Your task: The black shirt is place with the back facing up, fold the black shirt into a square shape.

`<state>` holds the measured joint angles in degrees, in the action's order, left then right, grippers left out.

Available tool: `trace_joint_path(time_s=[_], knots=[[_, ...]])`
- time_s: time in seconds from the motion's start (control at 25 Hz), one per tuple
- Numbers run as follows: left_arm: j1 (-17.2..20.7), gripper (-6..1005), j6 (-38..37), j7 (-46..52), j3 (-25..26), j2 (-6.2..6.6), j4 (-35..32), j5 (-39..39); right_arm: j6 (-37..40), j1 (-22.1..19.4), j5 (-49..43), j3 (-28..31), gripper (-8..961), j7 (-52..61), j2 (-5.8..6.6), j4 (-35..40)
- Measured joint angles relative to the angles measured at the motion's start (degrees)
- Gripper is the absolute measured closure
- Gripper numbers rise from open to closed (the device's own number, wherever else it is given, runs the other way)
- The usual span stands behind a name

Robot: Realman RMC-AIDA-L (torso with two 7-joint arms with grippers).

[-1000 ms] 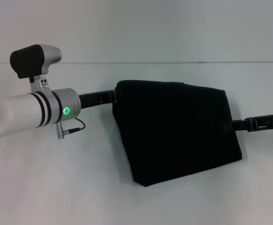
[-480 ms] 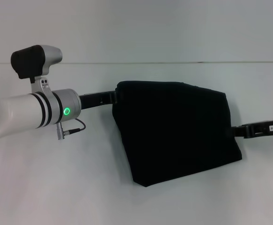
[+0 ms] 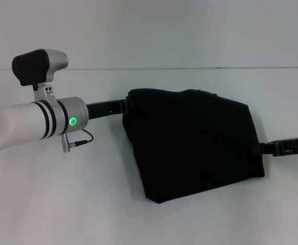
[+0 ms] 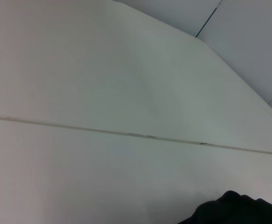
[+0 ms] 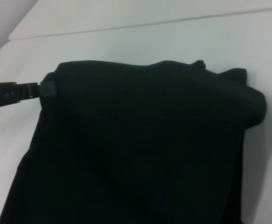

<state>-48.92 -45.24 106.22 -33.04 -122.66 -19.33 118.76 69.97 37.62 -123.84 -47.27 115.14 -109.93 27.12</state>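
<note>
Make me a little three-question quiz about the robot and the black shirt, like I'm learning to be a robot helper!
1. True or false: the black shirt lies on a white table.
2. Multiple choice: where is the left gripper? A) at the shirt's far left corner, B) parked away from the shirt, C) under the table.
3. Fill in: the right gripper reaches the shirt's ____ edge.

Key: 1. true. 2. A; the right wrist view also shows it against that corner. 3. right. Both grippers' jaws are shut on the cloth.
</note>
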Motion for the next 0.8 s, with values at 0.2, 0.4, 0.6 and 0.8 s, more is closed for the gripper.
trace_joint_path(time_s=[0.2, 0.4, 0.6, 0.8], knots=[[-0.03, 981, -0.02, 0.30, -0.12, 0.06, 0.07, 0.71, 0.00, -0.32, -0.04, 0.15, 941, -0.10, 0.19, 0.02], [-0.04, 981, -0.19, 1.12, -0.18, 0.06, 0.08, 1.58, -0.06, -0.34, -0.14, 0.63, 941, 0.76, 0.21, 0.13], [0.02, 982, -0.37, 1.43, -0.18, 0.06, 0.02, 1.58, 0.66, -0.84, -0.07, 1.59, 938, 0.05, 0.12, 2.44], [0.09, 982, -0.42, 1.51, -0.18, 0.06, -0.06, 1.58, 1.38, -3.00, 0.07, 4.13, 775, -0.16, -0.38, 6.99]])
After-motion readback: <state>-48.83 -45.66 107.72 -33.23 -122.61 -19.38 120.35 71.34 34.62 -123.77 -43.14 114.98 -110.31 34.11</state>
